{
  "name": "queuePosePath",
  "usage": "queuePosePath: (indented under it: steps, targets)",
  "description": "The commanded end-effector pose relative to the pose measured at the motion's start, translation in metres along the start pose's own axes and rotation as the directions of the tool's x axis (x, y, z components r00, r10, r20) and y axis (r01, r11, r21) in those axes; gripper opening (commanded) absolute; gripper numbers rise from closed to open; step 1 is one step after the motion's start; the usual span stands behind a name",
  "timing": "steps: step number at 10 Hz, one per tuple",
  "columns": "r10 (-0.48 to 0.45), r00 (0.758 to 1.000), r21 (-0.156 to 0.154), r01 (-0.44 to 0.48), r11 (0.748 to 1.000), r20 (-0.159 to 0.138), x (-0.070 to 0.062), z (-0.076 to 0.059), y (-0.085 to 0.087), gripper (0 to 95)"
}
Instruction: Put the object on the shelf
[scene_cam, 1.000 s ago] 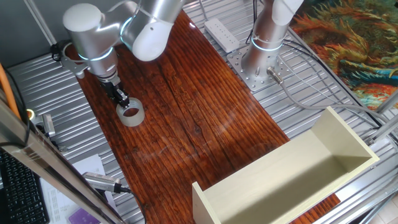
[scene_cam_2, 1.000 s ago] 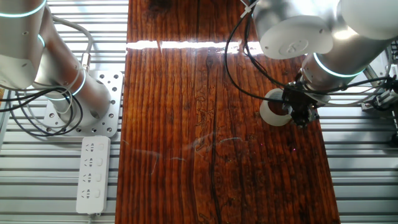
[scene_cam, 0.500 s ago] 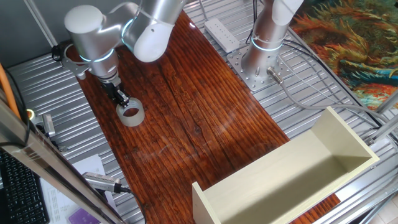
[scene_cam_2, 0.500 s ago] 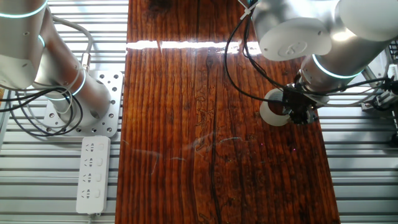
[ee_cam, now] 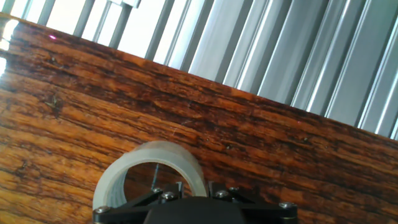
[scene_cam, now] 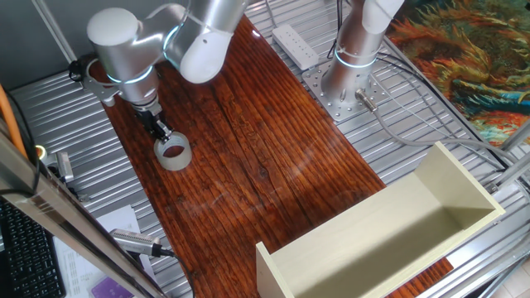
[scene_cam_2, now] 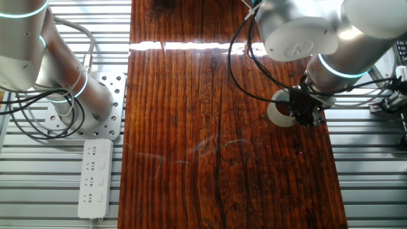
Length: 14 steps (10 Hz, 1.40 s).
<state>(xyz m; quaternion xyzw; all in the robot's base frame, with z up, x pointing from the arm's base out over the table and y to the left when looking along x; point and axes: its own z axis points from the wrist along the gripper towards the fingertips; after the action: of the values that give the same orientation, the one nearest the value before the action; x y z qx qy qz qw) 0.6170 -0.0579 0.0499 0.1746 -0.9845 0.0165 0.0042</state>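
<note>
The tape roll (scene_cam: 175, 158) lies flat on the dark wooden board near its left edge, a whitish translucent ring with a wide hole. It also shows in the other fixed view (scene_cam_2: 276, 114) and in the hand view (ee_cam: 158, 154). My gripper (scene_cam: 161, 135) points down at the roll's rim, one finger inside the hole and one outside, pressed against the wall between them. It also shows in the other fixed view (scene_cam_2: 304, 115) and in the hand view (ee_cam: 194, 186). The cream shelf (scene_cam: 348, 257) lies at the lower right, far from the roll, open side up.
A second arm's base (scene_cam: 352, 74) stands bolted at the back beside a white power strip (scene_cam: 296, 45). Ribbed metal table surface (ee_cam: 280, 56) borders the wooden board just beyond the roll. Tools and a keyboard lie at the left edge (scene_cam: 137, 242).
My gripper has shifted very slightly over the roll's rim; the roll stays in about the same spot on the board.
</note>
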Motion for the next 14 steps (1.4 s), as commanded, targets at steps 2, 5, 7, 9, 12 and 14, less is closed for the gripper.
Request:
queuePosePath:
  steps: [2, 5, 7, 9, 12, 14]
  targets:
    - [0.026, 1.000, -0.014, -0.026, 1.000, 0.008, -0.001, -0.008, -0.001, 0.0]
    - [0.031, 1.000, -0.021, -0.031, 0.999, 0.006, -0.003, -0.042, 0.002, 0.0]
    - [0.029, 1.000, -0.024, -0.029, 0.999, 0.006, -0.004, -0.074, 0.013, 0.0]
    - [0.053, 0.999, -0.025, -0.053, 0.998, 0.006, -0.010, -0.098, 0.035, 0.0]
    - [0.093, 0.996, -0.022, -0.092, 0.995, 0.008, -0.013, -0.110, 0.052, 0.0]
    - [0.134, 0.991, -0.018, -0.134, 0.991, 0.003, -0.013, -0.110, 0.052, 0.0]
